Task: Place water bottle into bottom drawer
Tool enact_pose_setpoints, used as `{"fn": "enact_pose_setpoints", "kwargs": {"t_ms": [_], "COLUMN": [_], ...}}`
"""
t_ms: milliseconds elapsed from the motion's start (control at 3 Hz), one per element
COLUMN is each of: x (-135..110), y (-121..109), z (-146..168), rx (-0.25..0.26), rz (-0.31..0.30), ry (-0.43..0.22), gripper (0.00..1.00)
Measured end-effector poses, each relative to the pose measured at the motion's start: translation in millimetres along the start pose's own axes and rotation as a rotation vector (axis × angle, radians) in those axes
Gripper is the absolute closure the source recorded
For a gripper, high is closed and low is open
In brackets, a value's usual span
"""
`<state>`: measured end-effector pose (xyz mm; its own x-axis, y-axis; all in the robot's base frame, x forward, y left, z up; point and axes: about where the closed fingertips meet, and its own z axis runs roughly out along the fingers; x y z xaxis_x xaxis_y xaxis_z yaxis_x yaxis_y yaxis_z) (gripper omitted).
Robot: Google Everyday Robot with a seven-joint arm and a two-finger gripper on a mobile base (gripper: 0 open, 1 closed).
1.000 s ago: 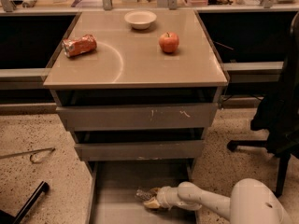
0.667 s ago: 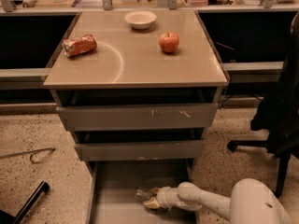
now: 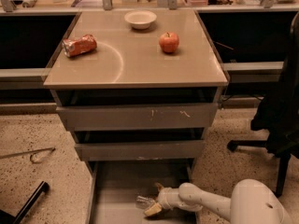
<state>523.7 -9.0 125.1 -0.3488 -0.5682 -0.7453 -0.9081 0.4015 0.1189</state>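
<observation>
The water bottle (image 3: 142,201), small and clear, lies on the floor of the bottom drawer (image 3: 112,190), the pulled-out lowest grey tray of the cabinet. My gripper (image 3: 156,199) reaches into this drawer from the right on a white arm (image 3: 205,203). Its fingers stand spread apart, one above and one below the bottle's right end. The bottle's label is hidden by the gripper.
On the cabinet top (image 3: 135,64) lie a crushed red can (image 3: 79,45), a white bowl (image 3: 140,19) and a red apple (image 3: 168,42). Two upper drawers (image 3: 138,117) stand slightly open. A black chair base (image 3: 275,148) is at the right, a black bar (image 3: 28,202) at the lower left.
The gripper's fingers have spread apart around the bottle. The bottle now rests lower, on the drawer floor, and the wrist has shifted slightly right.
</observation>
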Motion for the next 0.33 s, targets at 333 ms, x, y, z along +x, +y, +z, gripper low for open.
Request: {"fn": "enact_pose_setpoints", "kwargs": {"t_ms": [333], "x": [0.0], "y": [0.0], "z": [0.0], "rx": [0.000], "rz": [0.000], "ry": [0.000], "gripper": [0.00]}}
